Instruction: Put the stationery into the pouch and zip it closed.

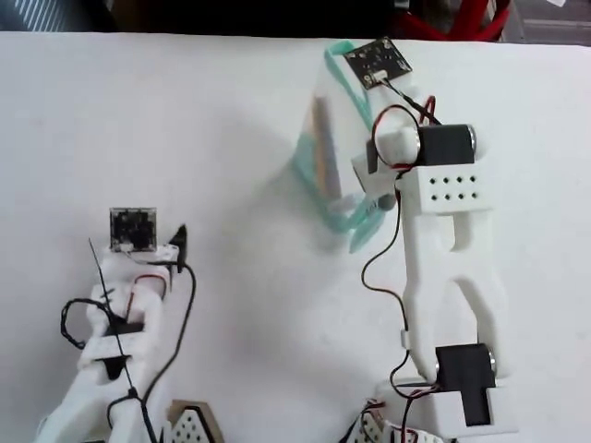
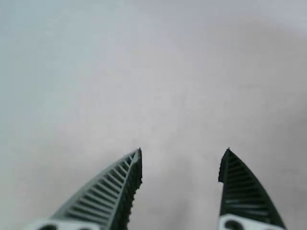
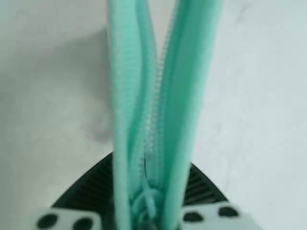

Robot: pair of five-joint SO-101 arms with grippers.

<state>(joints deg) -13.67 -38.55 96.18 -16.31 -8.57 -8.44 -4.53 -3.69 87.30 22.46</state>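
- While the right claw (image 3: pixel 151 203) is clenched on one end of the mint-green zipper (image 3: pixel 154 110), its dark fingers (image 3: pixel 93 184) press the two tape strips together from either side.
- Seen from the right wrist, the strips run side by side away from the claw, with the pale teeth between them; whether the zipper is closed all the way cannot be told.
- From above, the clear pouch (image 1: pixel 340 157) with mint-green edging lies near the far edge of the white table (image 1: pixel 231 120), just beside the right arm (image 1: pixel 448 249) and partly under its wrist.
- One slim brownish stationery item (image 1: pixel 320 138) shows through the clear side of the pouch; its kind cannot be made out.
- Left claw (image 2: pixel 182 153) is released, its ribbed fingers (image 2: pixel 115 187) spread wide above bare table.
- Left arm (image 1: pixel 111 341) sits at the near left of the table, well apart from the pouch.
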